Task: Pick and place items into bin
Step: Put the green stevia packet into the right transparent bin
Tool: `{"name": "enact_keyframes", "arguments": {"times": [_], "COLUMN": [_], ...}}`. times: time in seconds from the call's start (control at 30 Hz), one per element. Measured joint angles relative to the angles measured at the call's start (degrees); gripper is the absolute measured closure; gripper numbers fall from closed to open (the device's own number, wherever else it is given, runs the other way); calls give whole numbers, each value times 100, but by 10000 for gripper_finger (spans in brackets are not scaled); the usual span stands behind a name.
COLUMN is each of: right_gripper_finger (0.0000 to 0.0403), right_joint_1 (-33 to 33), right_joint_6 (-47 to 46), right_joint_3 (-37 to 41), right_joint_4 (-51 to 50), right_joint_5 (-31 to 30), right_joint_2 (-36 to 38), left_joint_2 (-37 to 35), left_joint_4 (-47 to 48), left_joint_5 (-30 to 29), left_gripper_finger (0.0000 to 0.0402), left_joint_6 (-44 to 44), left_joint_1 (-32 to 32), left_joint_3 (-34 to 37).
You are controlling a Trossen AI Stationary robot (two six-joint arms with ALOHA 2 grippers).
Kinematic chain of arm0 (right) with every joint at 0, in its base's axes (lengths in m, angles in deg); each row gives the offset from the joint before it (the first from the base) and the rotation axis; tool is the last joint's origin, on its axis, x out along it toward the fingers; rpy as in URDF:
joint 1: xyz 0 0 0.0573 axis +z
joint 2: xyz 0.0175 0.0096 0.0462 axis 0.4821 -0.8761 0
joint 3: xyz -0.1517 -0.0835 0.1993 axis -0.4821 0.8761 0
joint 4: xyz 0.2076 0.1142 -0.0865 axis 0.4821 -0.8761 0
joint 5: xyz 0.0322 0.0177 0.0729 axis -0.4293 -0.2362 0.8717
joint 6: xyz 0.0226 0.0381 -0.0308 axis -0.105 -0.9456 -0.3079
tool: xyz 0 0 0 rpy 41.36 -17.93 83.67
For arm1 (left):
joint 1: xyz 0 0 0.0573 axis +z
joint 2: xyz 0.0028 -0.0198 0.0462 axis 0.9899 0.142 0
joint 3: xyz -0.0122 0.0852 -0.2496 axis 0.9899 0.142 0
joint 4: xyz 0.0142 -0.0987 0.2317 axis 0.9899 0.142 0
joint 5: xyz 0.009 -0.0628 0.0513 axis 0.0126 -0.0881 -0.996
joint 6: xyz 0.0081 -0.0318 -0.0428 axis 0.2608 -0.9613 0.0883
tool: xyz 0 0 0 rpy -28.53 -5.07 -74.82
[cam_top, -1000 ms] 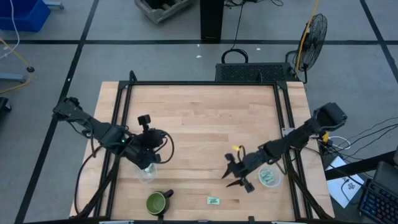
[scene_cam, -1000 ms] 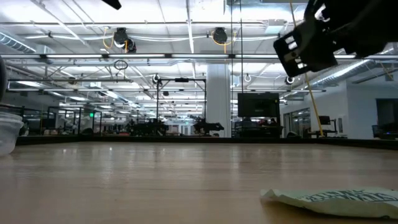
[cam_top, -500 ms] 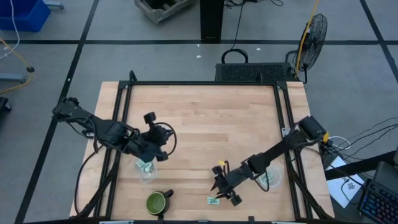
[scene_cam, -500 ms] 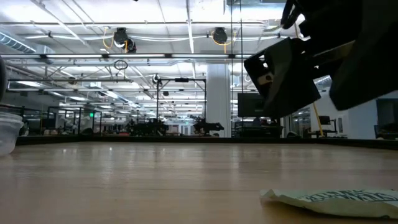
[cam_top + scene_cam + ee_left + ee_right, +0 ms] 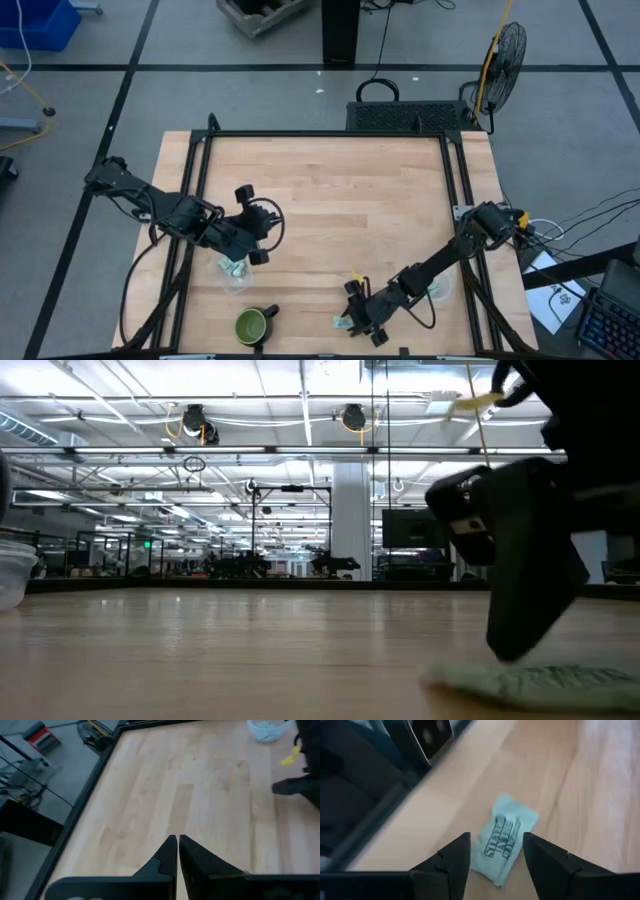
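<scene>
One pale green-and-white packet (image 5: pixel 506 838) lies flat on the table near its front edge, also in the high view (image 5: pixel 343 322) and the low view (image 5: pixel 535 685). My right gripper (image 5: pixel 495 844) is open and low over it, one finger on either side (image 5: pixel 355 316). Its dark fingers hang just above the packet in the low view (image 5: pixel 520 580). My left gripper (image 5: pixel 177 841) is shut and empty, in the air just beyond the left clear cup (image 5: pixel 235 272), which holds packets (image 5: pixel 262 240).
A dark green mug (image 5: pixel 254 326) stands near the front edge, left of the packet. A second clear cup (image 5: pixel 436 286) with packets stands at the right, by the black table frame (image 5: pixel 468 230). The middle and far parts of the wooden table top are bare.
My right gripper has gone from beside the right cup toward the table's near edge and left, and down, until its open fingers straddle the packet. My left gripper has drawn a little away from over the left cup, toward the table's far right.
</scene>
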Motion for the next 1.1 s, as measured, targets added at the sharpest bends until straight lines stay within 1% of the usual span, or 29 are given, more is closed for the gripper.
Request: {"name": "enact_keyframes", "arguments": {"times": [0.1, 0.13, 0.3, 0.4, 0.53, 0.63, 0.93, 1.1], "right_gripper_finger": [228, 228, 231, 231, 235, 248, 307, 329], "right_joint_1": [29, 23, -36, -143, -304, -376, -457, -490], "right_joint_6": [134, 134, 137, 135, -127, -172, -19, -15], "right_joint_3": [-7, -6, -6, -9, -15, -15, -5, 15], "right_joint_4": [-173, -200, -308, -502, -688, -703, -695, -903], "right_joint_5": [-337, -355, -359, -330, -285, -297, -344, -410], "right_joint_2": [-30, -27, -24, -20, -5, -3, -1, 262], "left_joint_2": [0, 2, 1, 0, 1, 0, 2, 1], "left_joint_4": [2, 4, 4, 4, 4, 4, 7, 9], "left_joint_5": [224, 282, 494, 494, 494, 494, 494, 492], "left_gripper_finger": [376, 376, 376, 376, 376, 376, 376, 376], "left_joint_6": [-65, -79, -99, -98, 13, 22, 52, 110], "left_joint_1": [0, 0, 0, 0, 0, 0, 0, 0], "left_joint_3": [0, 0, 0, 0, 0, 0, 0, 0]}}
